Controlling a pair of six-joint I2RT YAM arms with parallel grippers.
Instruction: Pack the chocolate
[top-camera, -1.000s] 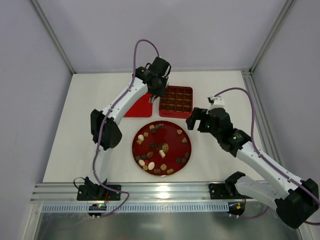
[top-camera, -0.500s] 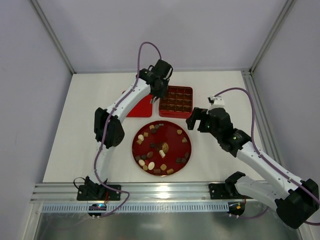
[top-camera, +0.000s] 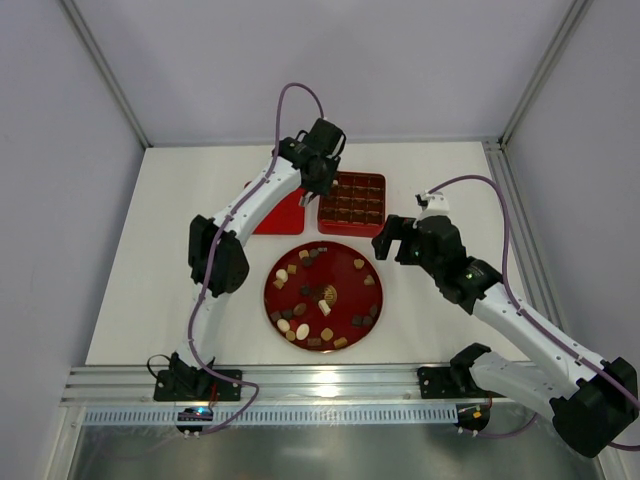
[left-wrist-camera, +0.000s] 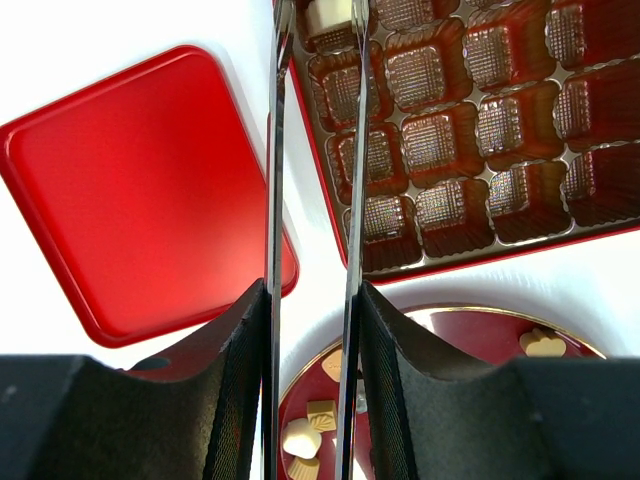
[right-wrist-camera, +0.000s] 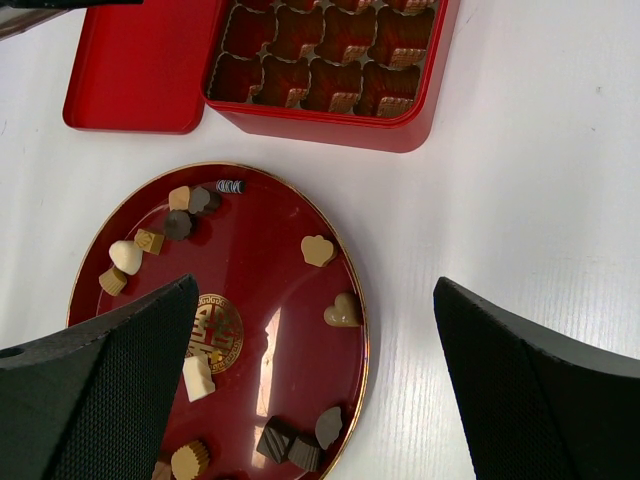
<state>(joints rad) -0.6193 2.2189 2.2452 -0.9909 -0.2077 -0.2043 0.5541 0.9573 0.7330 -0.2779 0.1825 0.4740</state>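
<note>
Several chocolates lie on the round red plate (top-camera: 345, 285), among them a cream one (top-camera: 298, 331) and tan hearts (right-wrist-camera: 317, 250). The square red box (top-camera: 351, 229) with grid compartments stands behind the plate. My left gripper (top-camera: 312, 192) hangs over the box's left edge. Its thin blades stand narrowly apart around a cream-white chocolate (left-wrist-camera: 328, 15) above a corner compartment of the box (left-wrist-camera: 500, 255). My right gripper (top-camera: 388, 240) is wide open above the plate's right rim (right-wrist-camera: 362, 330), holding nothing.
The flat red lid (top-camera: 275, 218) lies left of the box, close to it. A gold emblem (right-wrist-camera: 215, 330) marks the plate's centre. Aluminium rails run along the near edge and the right side of the table.
The left arm shifted slightly to the right and lower, then held still. The right arm has not moved.
</note>
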